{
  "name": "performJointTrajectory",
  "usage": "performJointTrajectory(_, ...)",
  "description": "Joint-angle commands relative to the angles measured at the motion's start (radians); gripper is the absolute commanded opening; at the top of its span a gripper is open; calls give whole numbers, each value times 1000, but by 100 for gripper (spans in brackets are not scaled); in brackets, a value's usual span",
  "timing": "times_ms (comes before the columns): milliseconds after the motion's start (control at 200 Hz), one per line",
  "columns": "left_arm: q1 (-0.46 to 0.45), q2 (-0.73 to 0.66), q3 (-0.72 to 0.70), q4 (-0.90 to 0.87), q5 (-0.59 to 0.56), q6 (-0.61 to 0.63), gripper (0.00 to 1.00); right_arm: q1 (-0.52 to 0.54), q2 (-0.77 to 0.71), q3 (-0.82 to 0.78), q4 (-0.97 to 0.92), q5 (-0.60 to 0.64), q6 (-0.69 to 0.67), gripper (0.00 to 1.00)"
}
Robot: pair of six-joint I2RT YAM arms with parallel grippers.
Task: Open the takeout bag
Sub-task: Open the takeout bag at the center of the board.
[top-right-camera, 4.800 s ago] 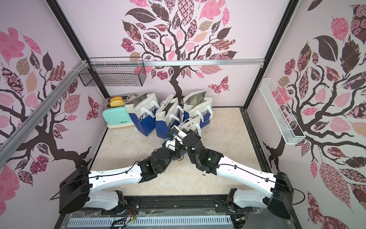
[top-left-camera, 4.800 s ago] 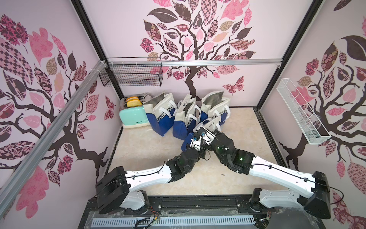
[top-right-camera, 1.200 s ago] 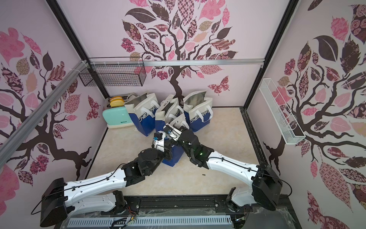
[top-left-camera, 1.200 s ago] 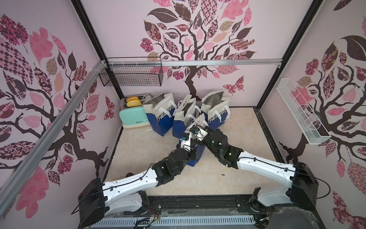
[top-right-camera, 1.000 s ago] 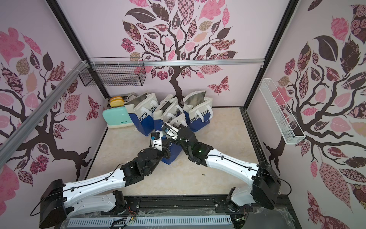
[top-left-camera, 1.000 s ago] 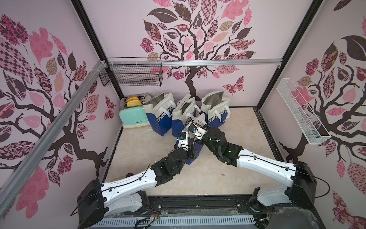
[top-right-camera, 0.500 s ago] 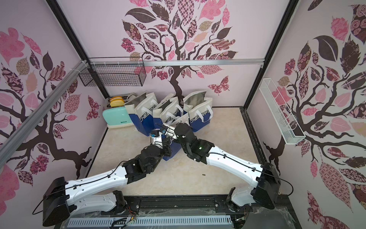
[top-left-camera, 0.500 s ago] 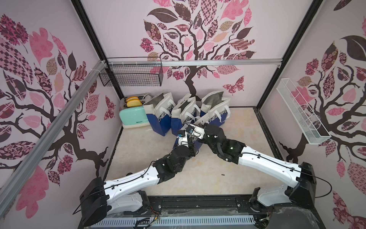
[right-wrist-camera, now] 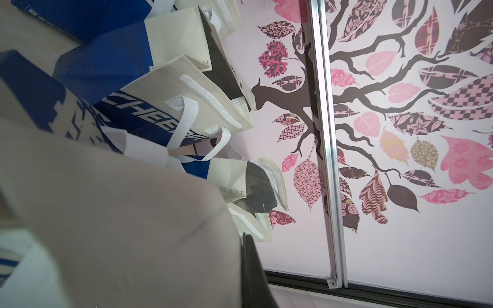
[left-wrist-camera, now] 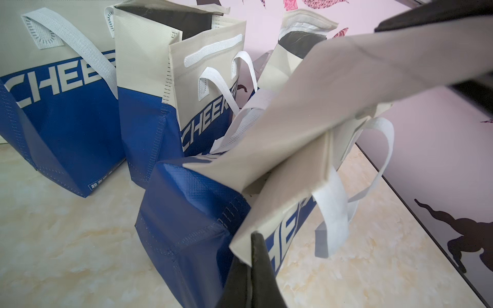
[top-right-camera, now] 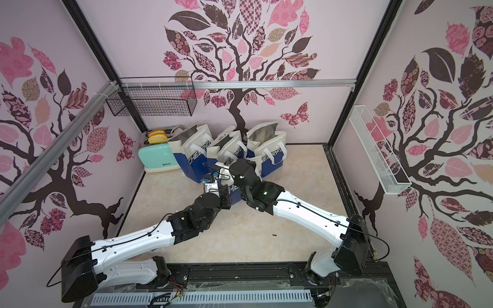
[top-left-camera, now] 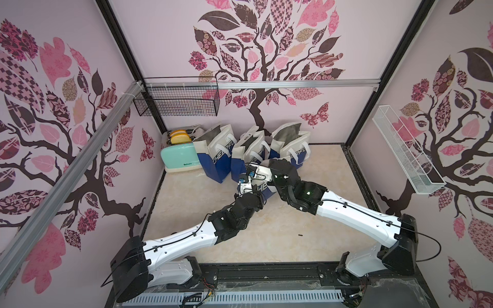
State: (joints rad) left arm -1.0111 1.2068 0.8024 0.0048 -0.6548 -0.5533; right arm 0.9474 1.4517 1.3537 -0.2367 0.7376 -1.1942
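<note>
While the left gripper [left-wrist-camera: 252, 248] and right gripper [right-wrist-camera: 246, 248] each pinch shut on opposite sides of the blue-and-cream takeout bag [left-wrist-camera: 192, 213], standing tilted just before three open bags [top-left-camera: 248, 157], uneven pulling could topple it or slip the fabric free.

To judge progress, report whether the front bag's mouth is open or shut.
Partly open: on the front bag the cream sides are pulled apart, though with no dark lining showing as in the bags behind.

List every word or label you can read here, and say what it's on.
"CHEE", cut off by a handle: left back bag.
"CHEER", rest hidden: middle back bag.
"ERFU": right back bag.
"HE", partly covered: takeout bag.
Label on the toaster: too small to read.
</note>
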Motion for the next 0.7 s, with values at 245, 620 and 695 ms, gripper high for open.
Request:
performJointTrajectory(245,6,14,-47,-239,-2,-1,0,-10,11,201,21,105,-70,0)
performJointTrajectory(620,6,-14,-58,-292,17,-8,0,-33,13,230,-245,43,43,0)
performJointTrajectory(695,6,-17,-67,-292,18,-11,0,-33,19,257,-278,48,23,0)
